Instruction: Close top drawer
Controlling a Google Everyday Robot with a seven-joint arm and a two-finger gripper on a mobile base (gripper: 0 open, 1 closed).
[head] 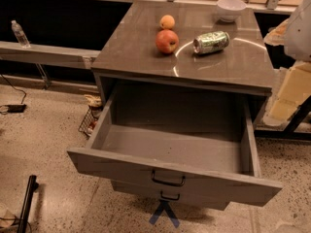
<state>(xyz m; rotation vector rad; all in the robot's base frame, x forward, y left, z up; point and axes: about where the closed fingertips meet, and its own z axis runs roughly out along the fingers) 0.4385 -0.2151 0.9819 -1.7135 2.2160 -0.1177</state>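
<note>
The top drawer (170, 152) of the grey-brown cabinet stands pulled far out towards me, its inside empty. Its flat front (116, 168) faces down and forward, with a small black handle (168, 179) at the centre. Below it, the front of a lower drawer shows with its own black handle (169, 196). My right gripper is in view at the right edge, open. A white rounded shape (300, 25) at the right edge may be part of my arm.
On the cabinet top (131, 57) lie a red apple (166, 41), an orange (167, 21), a green can on its side (211, 42) and a white bowl (230, 8). A wire basket (90, 120) stands left of the cabinet, a water bottle (19, 34) on the left shelf, and my gripper's yellowish fingers (290, 93) at the right.
</note>
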